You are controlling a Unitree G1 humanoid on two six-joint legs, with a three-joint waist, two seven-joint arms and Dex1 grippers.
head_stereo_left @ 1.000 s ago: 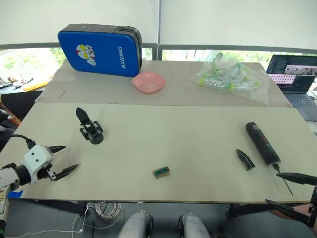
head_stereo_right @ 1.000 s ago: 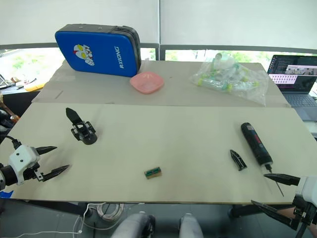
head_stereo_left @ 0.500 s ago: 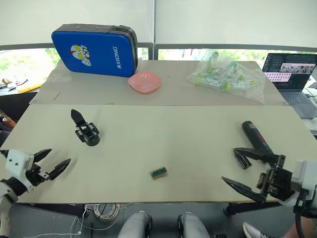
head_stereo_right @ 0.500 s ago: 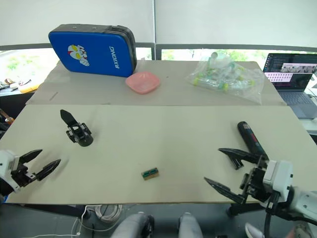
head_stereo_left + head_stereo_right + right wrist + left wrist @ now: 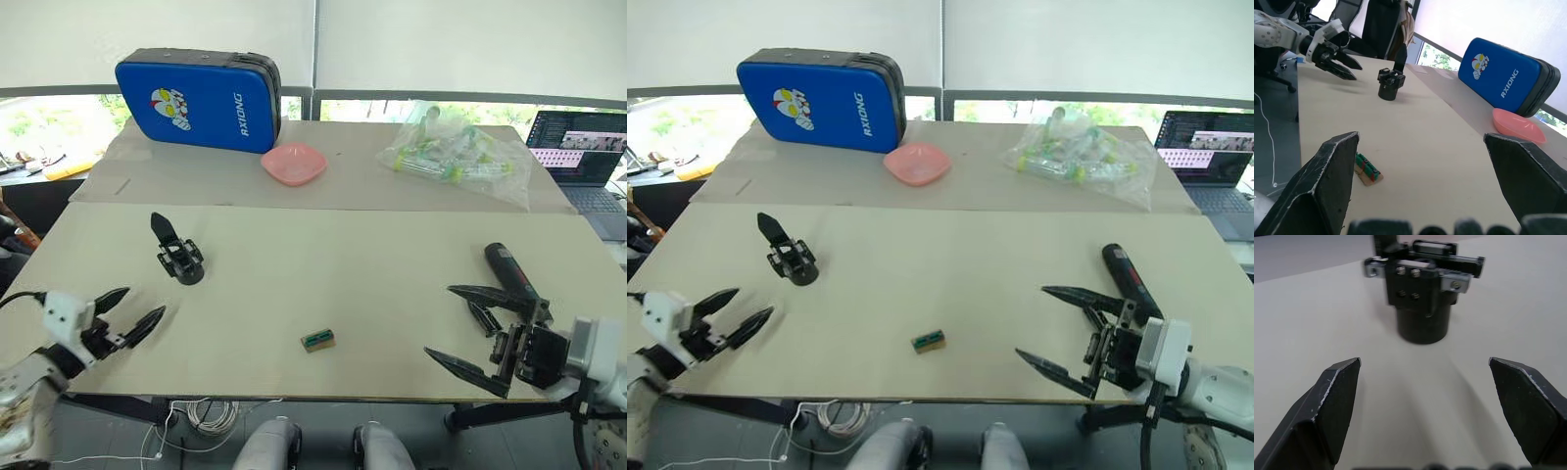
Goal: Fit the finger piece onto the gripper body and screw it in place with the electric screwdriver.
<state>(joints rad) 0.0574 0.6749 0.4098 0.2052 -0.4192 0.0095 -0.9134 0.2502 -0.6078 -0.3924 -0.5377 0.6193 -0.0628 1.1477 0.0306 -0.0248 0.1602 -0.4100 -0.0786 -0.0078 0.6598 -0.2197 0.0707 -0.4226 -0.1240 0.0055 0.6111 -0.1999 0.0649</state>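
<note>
Our right end effector point(image 5: 474, 325), fingers wide, hovers by the finger piece point(image 5: 481, 317) near the tabletop's point(image 5: 323, 274) right edge, beside the electric screwdriver point(image 5: 509, 269); pickup pending. Next we must close the left one on the gripper body.

Pretty plain setup: a beige table point(image 5: 323, 264) with a second one point(image 5: 343, 186) butted up behind it. On the near one sit the gripper body point(image 5: 178, 257) on the left, a small tan-and-green block point(image 5: 318, 340) near the front edge, and the electric screwdriver point(image 5: 511, 270) with the finger piece point(image 5: 481, 316) beside it on the right. Further back: a blue case point(image 5: 198, 99), a pink bowl point(image 5: 294, 163), a bag of tubes point(image 5: 456, 155) and a laptop point(image 5: 588, 157).
</note>
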